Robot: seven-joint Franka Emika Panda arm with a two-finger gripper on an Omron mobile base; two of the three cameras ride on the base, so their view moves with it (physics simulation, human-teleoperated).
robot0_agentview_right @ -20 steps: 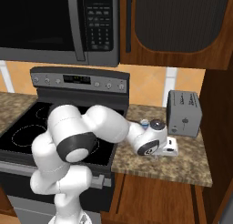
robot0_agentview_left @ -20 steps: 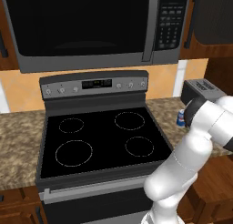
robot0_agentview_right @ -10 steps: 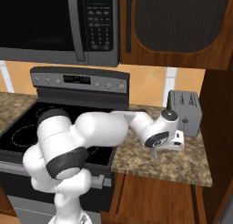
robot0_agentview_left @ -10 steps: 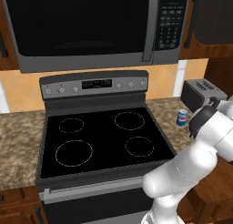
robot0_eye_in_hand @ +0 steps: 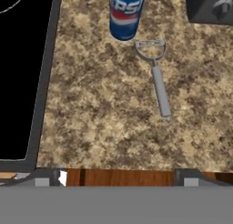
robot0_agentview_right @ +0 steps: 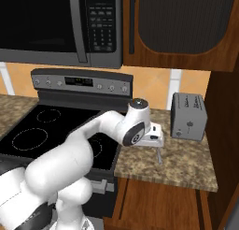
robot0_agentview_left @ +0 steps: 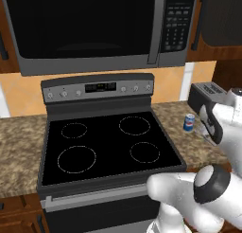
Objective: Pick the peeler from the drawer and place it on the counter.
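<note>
The peeler (robot0_eye_in_hand: 157, 77), grey with a loop-shaped head, lies flat on the speckled granite counter (robot0_eye_in_hand: 100, 109), its head close to a blue soda can (robot0_eye_in_hand: 126, 13). My gripper (robot0_eye_in_hand: 117, 178) hovers above the counter's front edge, open wide, nothing between its fingertips (robot0_eye_in_hand: 48, 178). From the right base view the gripper (robot0_agentview_right: 157, 144) points down just above the peeler (robot0_agentview_right: 159, 155) on the counter (robot0_agentview_right: 186, 166). The drawer is in view below the counter's front edge.
A grey toaster (robot0_agentview_right: 188, 116) stands at the back of the counter, right of the peeler. The black stovetop (robot0_agentview_left: 108, 142) borders the counter on the left, with a microwave (robot0_agentview_left: 94, 28) overhead. The soda can (robot0_agentview_left: 189, 122) stands between stove and toaster (robot0_agentview_left: 208, 97).
The jaws have gone from partly closed to wide open. The peeler now lies free on the counter. The arm has swung its elbow round and the hand has lifted slightly.
</note>
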